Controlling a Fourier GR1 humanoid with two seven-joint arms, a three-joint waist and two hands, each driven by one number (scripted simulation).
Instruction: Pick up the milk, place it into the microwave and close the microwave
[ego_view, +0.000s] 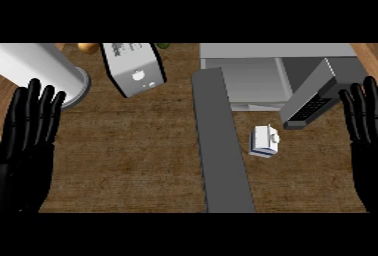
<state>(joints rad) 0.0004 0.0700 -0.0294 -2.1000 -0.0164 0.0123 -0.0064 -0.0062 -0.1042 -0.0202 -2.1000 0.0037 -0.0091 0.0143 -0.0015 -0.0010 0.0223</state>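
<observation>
Both hands sit closest to my view, one at each lower side. Right hand (362, 135): fingers straight and pointing up, spread, holding nothing. Left hand (28, 135): likewise flat and empty, resting at the opposite edge of the wooden table (133, 165).

Milk (266, 140): a small white carton with a blue band along its lower side, tilted slightly on the table, inboard of the right hand and a little lower than its fingertips; nothing touches it. It looks light and boxy, with a folded top.

Microwave (251, 75): grey body beyond the milk, up and inboard from the right hand. Its door (314, 97) hangs open, swung out as the long grey panel just past the milk; the dark keypad part between the right fingertips and the carton is its control panel.

Grey strip (221, 145): a long panel running up the table just past the milk; it is the microwave's open door.

Risks, as I judge them: the carton is small and askew, so a sideways approach could nudge or tip it rather than enclose it; the open door crowds the right hand's path, and a careless reach might knock it partly closed before the milk is inside.
</observation>
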